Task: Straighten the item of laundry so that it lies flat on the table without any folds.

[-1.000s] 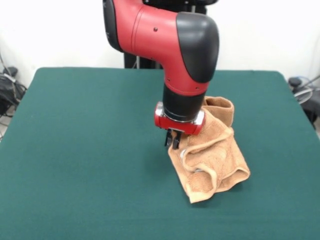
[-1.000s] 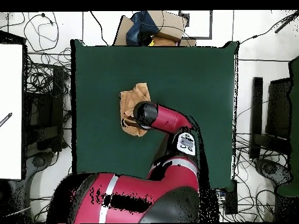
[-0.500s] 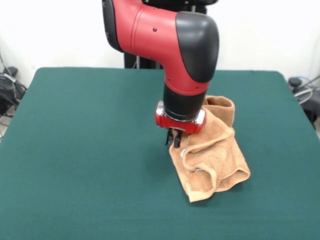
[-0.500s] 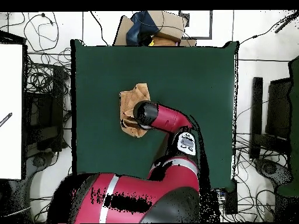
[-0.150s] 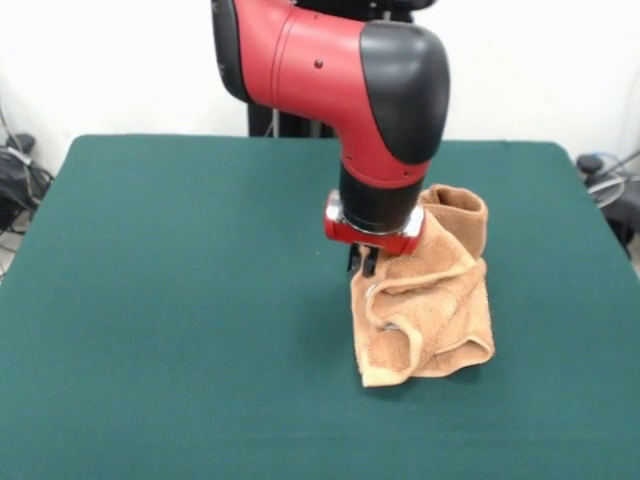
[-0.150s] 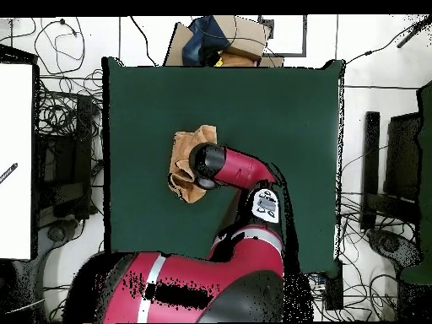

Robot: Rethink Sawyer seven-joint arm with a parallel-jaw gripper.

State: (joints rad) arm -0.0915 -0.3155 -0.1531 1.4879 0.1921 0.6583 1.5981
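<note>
Towel: you have the tan-orange towel [image 5: 425, 295] still bunched into a tall crumpled heap, with thick rolled folds running across it and a doubled-over lip at its far top edge.
Where it sits: in the front view it is right of the table's middle, about midway between the near and far edges; its lower part rests on the table [image 5: 170, 300] and its upper left part is lifted.
Gripper: the gripper [image 5: 364, 263] is at the towel's upper left edge, below the red wrist ring; the dark tips look drawn together on a pinch of that edge, so you can take it as clamped on the cloth, though the fold hides the exact contact.
Arm: it comes down from above and covers much of the heap in the overhead view, where only the towel's outer side [image 6: 181, 152] shows clear of it.
Done so far: judging from how it lies, you have a hold on one edge and some of the cloth raised, nothing more. No part of the towel is spread out flat.
Left to do: nearly all of it. You need the folds pulled open, the doubled far lip turned out, and all four hems laid down on the green top.
What the next pull calls for: my reading is a drag toward the far right, the way the gripper is already carrying the edge.
Risk: the heap may slide as one lump instead of unrolling.
</note>
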